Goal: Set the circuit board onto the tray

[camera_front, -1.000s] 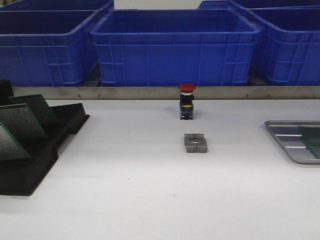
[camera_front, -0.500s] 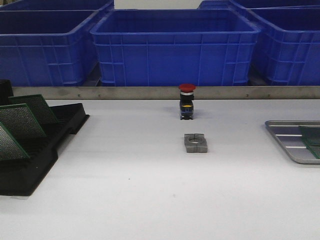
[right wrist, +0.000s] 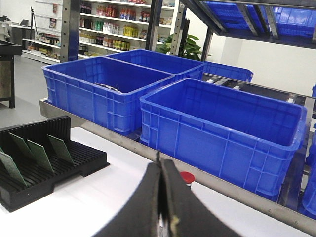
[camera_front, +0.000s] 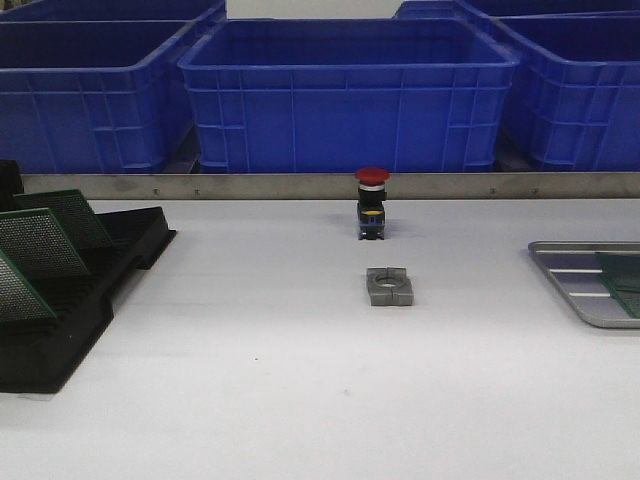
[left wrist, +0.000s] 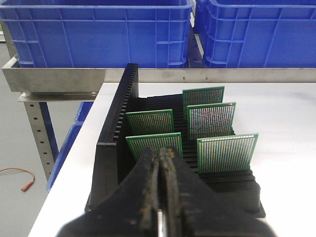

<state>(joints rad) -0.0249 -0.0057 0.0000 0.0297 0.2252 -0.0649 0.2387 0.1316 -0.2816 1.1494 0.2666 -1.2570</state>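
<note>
Green circuit boards (left wrist: 153,144) stand upright in the black slotted rack (left wrist: 121,123) at the table's left edge, straight ahead of the clenched, empty left gripper (left wrist: 160,163). The tray (camera_front: 575,275) lies at the right edge. The right gripper (right wrist: 161,185), also clenched, sits farther off.

Red mushroom pushbutton (camera_front: 372,203) upright at frame centre, grey metal block (camera_front: 389,286) with round hole just below. Blue plastic crates (camera_front: 348,92) across top. Black slotted rack (camera_front: 88,285) at left edge.
</note>
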